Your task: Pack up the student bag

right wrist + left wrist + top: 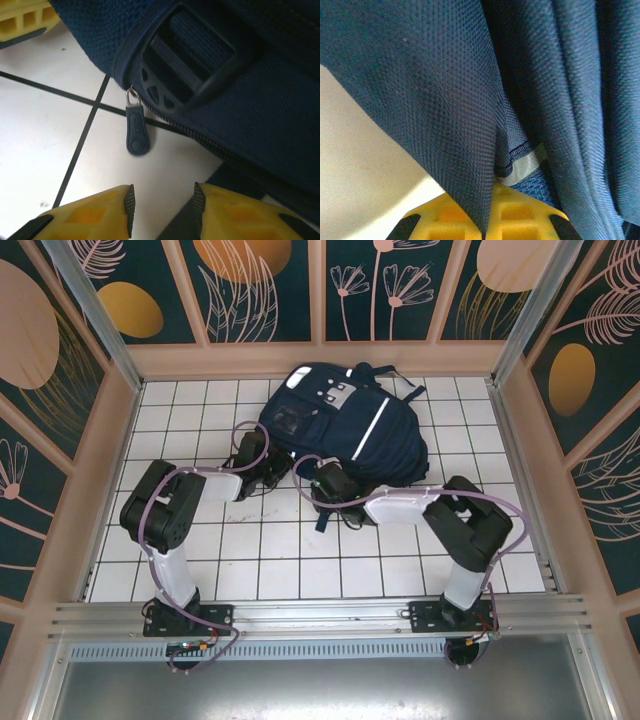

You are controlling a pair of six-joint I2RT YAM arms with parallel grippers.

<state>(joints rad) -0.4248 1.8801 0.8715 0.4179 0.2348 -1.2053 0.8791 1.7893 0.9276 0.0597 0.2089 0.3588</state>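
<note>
The student bag (345, 425) lies flat on the white-tiled surface (260, 560), toward 12 o'clock from the middle. Its striped front faces up. Its long axis slants roughly from 11 o'clock to 5 o'clock. Which end is the top cannot be told, though dark strap loops (388, 372) show at the far edge near 1 o'clock.

The left claw (275, 468) meets the bag at its 8 o'clock edge. In the left wrist view the left claw (485, 222) is clamped on a fold of navy fabric (435, 110), its yellow fingers pressed together with the cloth between them. A strip of pale reflective trim (522, 167) sits just beyond the fingers.

The right claw (325, 482) is at the bag's 6 o'clock edge. In the right wrist view the right claw (162, 210) has its fingers apart over bare tile, with nothing between them. A navy zip pull (136, 132) hangs at 12 o'clock from the right claw, resting on the tile. A black plastic buckle (190, 65) sits just beyond the pull, toward 1 o'clock.

The stretch of zip (200, 142) running toward 4 o'clock looks closed. What the bag holds cannot be told.
</note>
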